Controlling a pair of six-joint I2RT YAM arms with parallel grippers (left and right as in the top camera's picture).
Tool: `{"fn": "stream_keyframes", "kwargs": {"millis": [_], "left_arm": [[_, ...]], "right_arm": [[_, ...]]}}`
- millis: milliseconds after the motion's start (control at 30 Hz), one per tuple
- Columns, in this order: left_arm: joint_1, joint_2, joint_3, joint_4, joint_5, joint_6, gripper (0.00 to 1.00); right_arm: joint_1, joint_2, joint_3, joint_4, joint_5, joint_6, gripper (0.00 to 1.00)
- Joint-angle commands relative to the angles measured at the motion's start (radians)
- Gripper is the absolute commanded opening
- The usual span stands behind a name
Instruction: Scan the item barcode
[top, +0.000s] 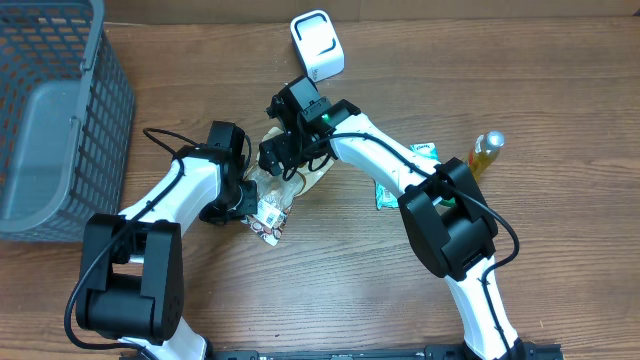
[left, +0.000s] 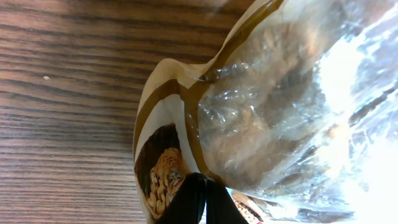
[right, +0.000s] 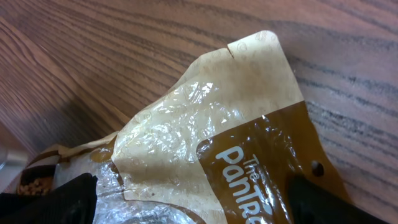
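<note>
We locate the snack bag (top: 272, 212) on the table (top: 560, 80) at centre; the scanner (top: 318, 45) stands behind it, the basket (top: 110, 100) far to its left, a sachet (top: 384, 194) and bottle (top: 487, 152) to its right.

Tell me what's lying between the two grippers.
The bag lies between them. The left gripper is shut on one end and the right gripper stands open over the other. The overhead view shows this best.
</note>
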Motion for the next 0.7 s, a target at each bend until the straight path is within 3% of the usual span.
{"fn": "stream_keyframes", "kwargs": {"millis": [0, 667], "left_arm": [[0.000, 0.026, -0.034, 0.012, -0.032, -0.014, 0.04], [-0.001, 0.026, -0.034, 0.012, -0.032, -0.014, 0.04]], "right_arm": [[-0.010, -0.046, 0.023, -0.006, 0.010, -0.008, 0.95], [-0.015, -0.054, 0.007, -0.047, 0.047, -0.008, 0.99]]}}
